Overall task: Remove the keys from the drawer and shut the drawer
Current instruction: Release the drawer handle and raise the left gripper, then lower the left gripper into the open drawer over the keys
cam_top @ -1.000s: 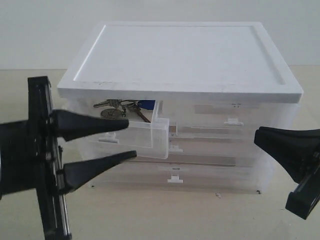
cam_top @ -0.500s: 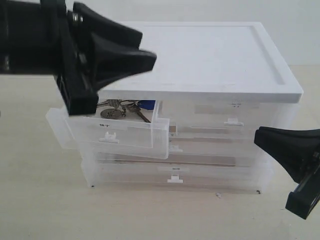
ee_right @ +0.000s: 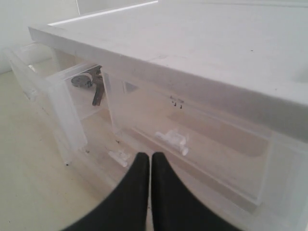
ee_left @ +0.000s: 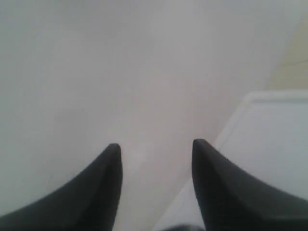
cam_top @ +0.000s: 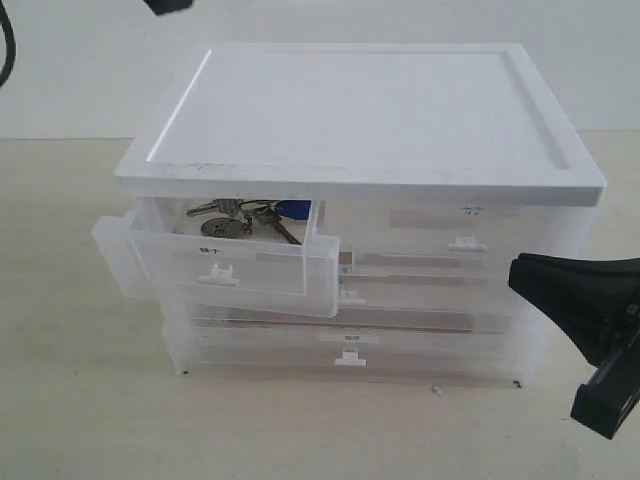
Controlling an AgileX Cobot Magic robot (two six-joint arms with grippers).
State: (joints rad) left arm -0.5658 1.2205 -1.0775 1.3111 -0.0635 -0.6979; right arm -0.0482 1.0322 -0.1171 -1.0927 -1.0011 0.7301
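The drawer (cam_top: 170, 262), the upper-left half-width one, stands pulled out of the translucent cabinet (cam_top: 360, 100). The keys (cam_top: 235, 220) lie inside it towards the back, with their blue fob (cam_top: 292, 209) under the cabinet top. The right wrist view shows the drawer (ee_right: 62, 110) and the keys (ee_right: 86, 81) too. My left gripper (ee_left: 157, 147) is open and empty, high above the cabinet's top left corner; only a black bit of it shows at the exterior view's top edge. My right gripper (cam_top: 522, 275) hangs low in front of the cabinet's right side, shut (ee_right: 147, 158) on nothing.
The other half-width drawer (cam_top: 465, 235) at the upper right is shut, with its tab handle (ee_right: 172, 139) just beyond my right fingertips. Two full-width drawers (cam_top: 345, 345) below are shut. The cabinet stands on a pale table (cam_top: 60, 380) before a white wall.
My left gripper has risen from in front of the drawer, past the cabinet top, and almost out of the exterior view. The right gripper has not moved.
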